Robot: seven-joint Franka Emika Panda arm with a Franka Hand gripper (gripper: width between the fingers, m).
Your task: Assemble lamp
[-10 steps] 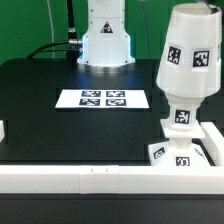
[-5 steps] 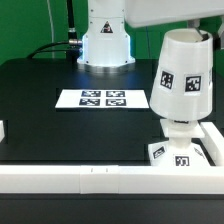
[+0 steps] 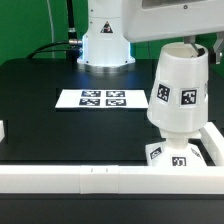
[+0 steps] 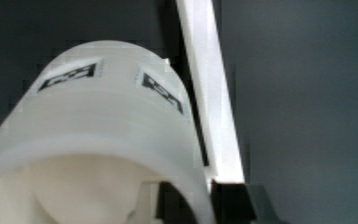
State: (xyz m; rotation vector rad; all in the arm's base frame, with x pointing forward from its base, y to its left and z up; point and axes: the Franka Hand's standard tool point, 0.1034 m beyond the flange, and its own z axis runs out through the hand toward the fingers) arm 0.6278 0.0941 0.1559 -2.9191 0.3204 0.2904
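The tapered white shade (image 3: 178, 88) hangs upright, wide end down, just above the flat square base (image 3: 180, 156) at the exterior view's right. The shade hides the round-headed bulb stem. My gripper (image 3: 200, 42) holds the shade at its upper rim. In the wrist view the shade (image 4: 105, 120) fills the lower left of the picture. My gripper (image 4: 202, 203) is shut on its wall, one dark finger inside and one outside. The shade's square tags face the exterior camera.
The marker board (image 3: 103, 98) lies on the black table, left of the lamp. A white rail (image 3: 100, 178) runs along the front edge and turns up the right side (image 3: 214, 138). The arm's white pedestal (image 3: 105, 42) stands at the back.
The shade has come down and slightly toward the exterior view's left, and now covers the bulb stem that showed below it. The arm's hand has come into view at the top.
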